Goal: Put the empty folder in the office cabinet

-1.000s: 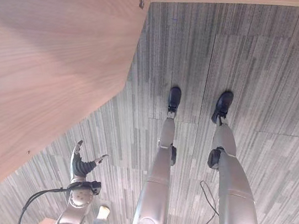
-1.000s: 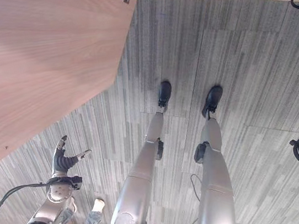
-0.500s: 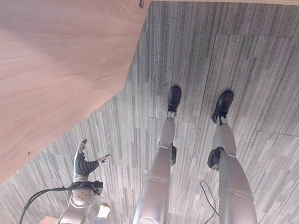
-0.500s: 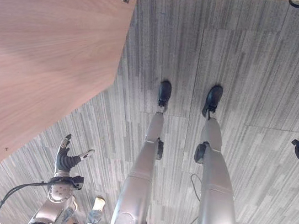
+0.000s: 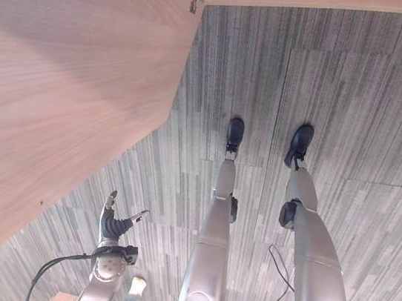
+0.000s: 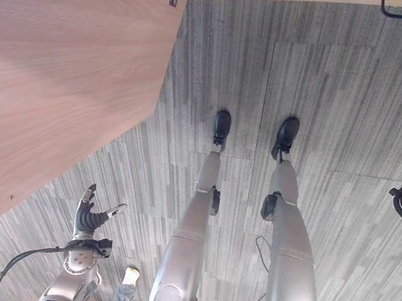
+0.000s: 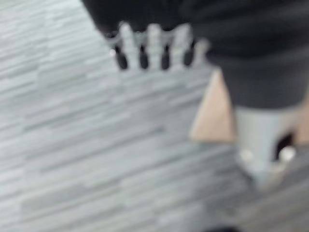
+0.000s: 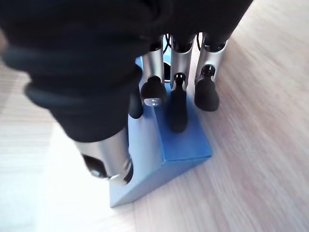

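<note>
The blue folder (image 8: 164,145) stands on a pale wood surface (image 8: 251,145) in the right wrist view, and the right hand (image 8: 169,92) is on it: thumb down one side, fingers (image 8: 177,108) over its top edge but opening, so it's not pinched between them. Can't tell whether that wood is a worktop or a cabinet shelf, so it's a guess whether the folder is getting picked up or already going in. Over the last second the right hand has opened and moved a little, while the left hand (image 5: 111,221) has only drifted a touch over the grey striped floor (image 5: 344,100), fingers spread and relaxed, holding nothing. So the left side looks idle and the whole job is riding on the right hand. Around it, a big light-wood panel (image 5: 58,95) with a small metal fitting (image 5: 194,3) at its corner hangs over the floor, probably the cabinet or its door. Nothing sits right beside the folder, though that panel edge could get in the way of a swing.
</note>
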{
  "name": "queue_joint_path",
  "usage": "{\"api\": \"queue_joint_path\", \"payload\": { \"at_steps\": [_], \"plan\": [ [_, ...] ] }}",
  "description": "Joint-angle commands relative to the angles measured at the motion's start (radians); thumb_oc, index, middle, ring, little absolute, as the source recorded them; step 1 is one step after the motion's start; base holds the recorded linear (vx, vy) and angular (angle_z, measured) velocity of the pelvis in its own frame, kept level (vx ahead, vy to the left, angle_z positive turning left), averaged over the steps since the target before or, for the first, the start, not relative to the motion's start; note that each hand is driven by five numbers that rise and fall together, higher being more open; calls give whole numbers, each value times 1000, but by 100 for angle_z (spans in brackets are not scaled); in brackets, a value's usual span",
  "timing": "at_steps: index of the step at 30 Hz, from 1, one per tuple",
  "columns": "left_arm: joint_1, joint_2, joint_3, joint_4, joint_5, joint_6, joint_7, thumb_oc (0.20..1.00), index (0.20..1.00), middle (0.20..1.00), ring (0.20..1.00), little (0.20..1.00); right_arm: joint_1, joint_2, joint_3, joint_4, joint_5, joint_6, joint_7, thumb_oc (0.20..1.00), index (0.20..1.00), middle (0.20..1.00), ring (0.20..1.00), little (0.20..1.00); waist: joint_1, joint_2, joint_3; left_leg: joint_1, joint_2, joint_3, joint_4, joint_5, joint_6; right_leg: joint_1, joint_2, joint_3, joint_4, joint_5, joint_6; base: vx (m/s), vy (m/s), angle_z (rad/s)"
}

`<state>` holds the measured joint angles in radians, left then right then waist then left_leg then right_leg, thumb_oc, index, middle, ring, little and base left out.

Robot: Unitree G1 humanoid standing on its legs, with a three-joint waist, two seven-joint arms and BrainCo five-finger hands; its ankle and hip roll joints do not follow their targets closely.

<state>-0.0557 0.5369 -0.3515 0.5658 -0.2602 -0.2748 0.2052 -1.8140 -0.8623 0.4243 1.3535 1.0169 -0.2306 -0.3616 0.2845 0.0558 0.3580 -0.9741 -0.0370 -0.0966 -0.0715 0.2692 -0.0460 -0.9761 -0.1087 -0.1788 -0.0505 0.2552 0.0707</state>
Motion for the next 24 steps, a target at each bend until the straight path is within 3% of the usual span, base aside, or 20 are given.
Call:
{"api": "queue_joint_path", "payload": {
  "at_steps": [1, 2, 3, 8, 9, 10, 24],
  "plan": [
    [103, 45, 2, 18, -17, 2, 16, 1000, 1000, 1000, 1000, 1000, 95, -15, 83, 61, -30, 5, -20, 1000, 1000, 1000, 1000, 1000, 29, -24, -55, 69, 118, 52, -16, -102, -123, 72, -78, 55, -29, -107, 122, 0, 0, 0],
    [102, 44, 3, 22, -16, 3, 20, 1000, 1000, 1000, 1000, 1000, 96, -15, 79, 67, -41, 6, -31, 1000, 1000, 1000, 1000, 1000, 27, -26, -62, 77, 121, 50, -16, -124, -125, 84, -75, 62, -34, -128, 126, 0, 0, 0],
    [102, 44, 2, 22, -15, 2, 20, 1000, 1000, 1000, 1000, 1000, 97, -15, 77, 67, -42, 6, -32, 1000, 1000, 1000, 1000, 1000, 27, -24, -53, 69, 119, 52, -16, -101, -123, 73, -78, 56, -29, -106, 122, 0, 0, 0],
    [96, 36, 2, 36, -15, 2, 36, 1000, 1000, 1000, 1000, 1000, 103, -17, 55, 85, -62, 5, -77, 1000, 1000, 1000, 1000, 1000, 21, -23, -50, 73, 119, 52, -16, -103, -123, 76, -76, 57, -29, -105, 121, -4, 2, 0],
    [90, 33, 4, 41, -13, -1, 46, 1000, 1000, 1000, 1000, 1000, 104, -21, 42, 95, -73, 5, -100, 1000, 1000, 1000, 1000, 1000, 19, -23, -58, 81, 122, 51, -16, -125, -125, 86, -73, 62, -34, -125, 126, 0, 0, 0],
    [90, 34, 3, 41, -13, -1, 47, 1000, 1000, 1000, 1000, 1000, 105, -21, 40, 95, -74, 4, -102, 1000, 1000, 1000, 1000, 1000, 19, -22, -49, 73, 119, 53, -16, -103, -123, 76, -76, 55, -29, -104, 121, 0, 0, 0],
    [87, 26, 5, 37, 1, 0, 87, 1000, 1000, 1000, 1000, 1000, 207, 8, -69, 101, -92, 13, -177, 1000, 1000, 1000, 1000, 1000, 3, -33, -51, 102, 126, 51, -16, -105, -118, 110, -69, 52, -26, -109, 118, -6, 1, 0]
  ]
}}
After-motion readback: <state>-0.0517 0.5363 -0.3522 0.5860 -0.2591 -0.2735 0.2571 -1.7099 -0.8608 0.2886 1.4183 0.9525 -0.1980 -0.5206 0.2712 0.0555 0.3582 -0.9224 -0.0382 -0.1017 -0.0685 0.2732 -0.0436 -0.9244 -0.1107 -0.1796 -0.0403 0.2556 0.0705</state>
